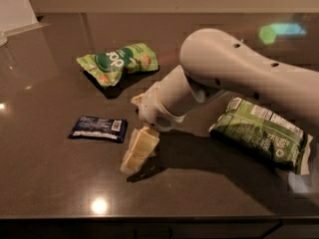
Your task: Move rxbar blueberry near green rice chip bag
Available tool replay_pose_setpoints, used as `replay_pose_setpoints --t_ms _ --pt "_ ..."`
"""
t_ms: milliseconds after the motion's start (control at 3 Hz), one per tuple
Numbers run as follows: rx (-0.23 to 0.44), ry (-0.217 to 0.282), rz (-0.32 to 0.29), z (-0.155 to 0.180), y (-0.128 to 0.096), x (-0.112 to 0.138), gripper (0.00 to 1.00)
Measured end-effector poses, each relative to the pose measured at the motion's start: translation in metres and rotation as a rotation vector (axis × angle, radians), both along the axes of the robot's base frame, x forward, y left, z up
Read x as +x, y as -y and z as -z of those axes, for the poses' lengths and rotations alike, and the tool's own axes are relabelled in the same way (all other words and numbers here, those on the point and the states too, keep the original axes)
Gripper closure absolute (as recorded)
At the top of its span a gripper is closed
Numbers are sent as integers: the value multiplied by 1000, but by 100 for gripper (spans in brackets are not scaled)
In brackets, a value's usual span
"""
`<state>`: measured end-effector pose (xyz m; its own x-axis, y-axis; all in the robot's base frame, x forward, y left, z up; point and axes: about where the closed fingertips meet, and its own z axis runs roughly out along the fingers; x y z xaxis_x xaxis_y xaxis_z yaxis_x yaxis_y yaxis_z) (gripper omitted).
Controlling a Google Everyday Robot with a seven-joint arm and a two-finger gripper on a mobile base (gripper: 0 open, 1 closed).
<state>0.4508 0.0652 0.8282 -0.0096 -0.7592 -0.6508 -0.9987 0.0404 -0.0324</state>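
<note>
Dark glossy bench (45,183), ceiling lights reflected in its top. The end effector (139,152) hung low over the bench, its tip close beside the right end of the rxbar blueberry (98,128); touching or not, could not tell. It stood wide open.

The bar lay flat, left of centre, white label patch toward its right end. The green rice chip bag (118,62) lay crumpled farther back, well apart from the bar, with bare bench between them.

The white arm (239,73) reached in from the right. Its underside hid the upper edge of a larger dark green bag (259,133) with white print, lying flat at right.
</note>
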Motion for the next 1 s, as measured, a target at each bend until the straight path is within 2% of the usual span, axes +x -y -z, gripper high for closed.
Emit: replay_pose_setpoints --t_ms 667,1000 --pt "58 -50 -6 16 -42 17 0" --pt "82 -72 -8 16 -52 18 1"
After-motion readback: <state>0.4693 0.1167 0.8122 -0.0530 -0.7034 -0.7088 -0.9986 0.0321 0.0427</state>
